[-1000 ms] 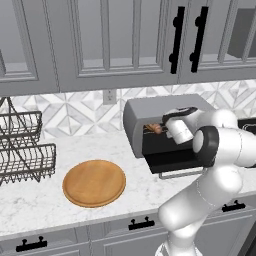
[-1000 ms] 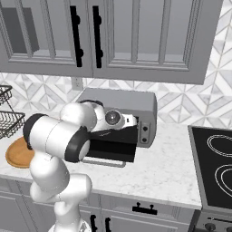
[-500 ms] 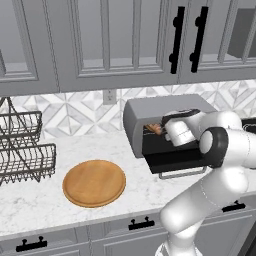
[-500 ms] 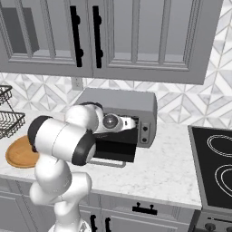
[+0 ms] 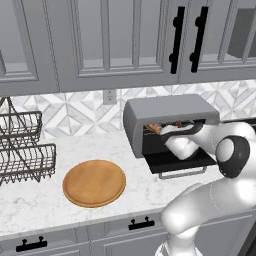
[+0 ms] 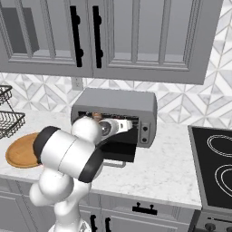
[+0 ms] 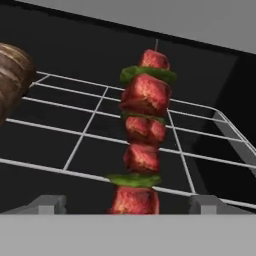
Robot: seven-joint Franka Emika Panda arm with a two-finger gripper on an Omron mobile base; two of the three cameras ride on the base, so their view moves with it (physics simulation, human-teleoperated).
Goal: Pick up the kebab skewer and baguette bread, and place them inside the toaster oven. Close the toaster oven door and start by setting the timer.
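Looking along the hand, you see the kebab skewer (image 7: 142,137) lying on the wire rack (image 7: 90,127) inside the toaster oven (image 5: 165,117), its red meat chunks and green slices running away from the camera toward the dark back wall. The two finger tips (image 7: 50,204) stand spread wide, one on each side of the near end of the skewer, and neither one touches it, so your gripper (image 7: 127,206) holds nothing. At the left edge of the hand view the rounded brown end of the baguette bread (image 7: 14,75) also sits on the rack, apart from the skewer. From the left base view you can see the arm reaching into the oven mouth, with the toaster oven door (image 5: 177,162) dropped flat on its bottom hinge and its bar handle (image 5: 182,173) facing the counter edge. A sliver of the bread shows inside the opening in that view, just left of the wrist. The round wooden board (image 5: 94,182) lies bare on the marble counter (image 5: 45,200), well apart from the oven, and a wire dish rack (image 5: 22,150) stands at the far left. From the right base view you see the oven's knob strip (image 6: 145,129) on its right end and a black stovetop (image 6: 215,165) beyond it.
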